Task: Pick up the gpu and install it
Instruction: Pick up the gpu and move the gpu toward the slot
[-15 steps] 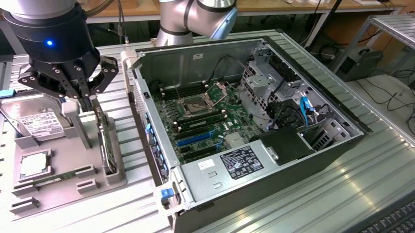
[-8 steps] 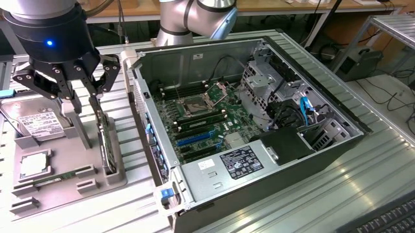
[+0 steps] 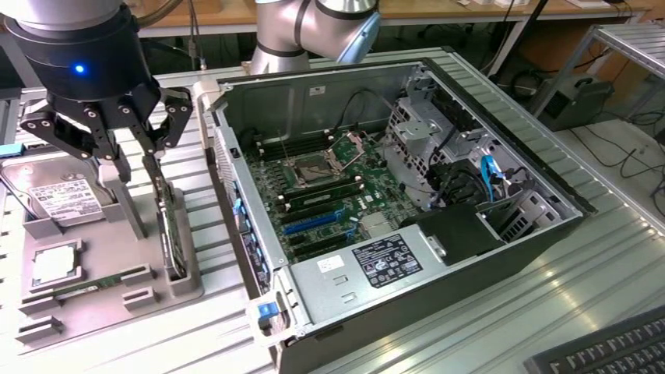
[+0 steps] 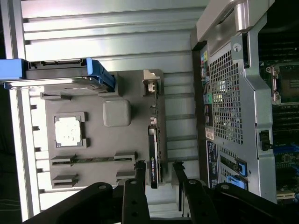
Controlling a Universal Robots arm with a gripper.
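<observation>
The gpu (image 3: 167, 222), a thin black card, stands on edge in a slot along the side of the grey parts tray (image 3: 109, 253) nearest the case. In the wrist view the gpu (image 4: 154, 149) runs lengthwise, with its silver bracket (image 4: 150, 87) at the far end. My gripper (image 3: 133, 162) hangs above the tray, open. In the wrist view the gripper (image 4: 159, 169) has one finger on each side of the card's near end, with gaps between the pads and the card. Nothing is held.
The open computer case (image 3: 416, 195) lies at the exterior view's right of the tray, motherboard (image 3: 332, 191) exposed; its perforated rear panel (image 4: 226, 93) is close beside the gpu. The tray also holds a hard drive (image 3: 62, 199), a processor (image 3: 54, 265), a memory stick (image 3: 99, 282) and a pillar (image 4: 117, 113).
</observation>
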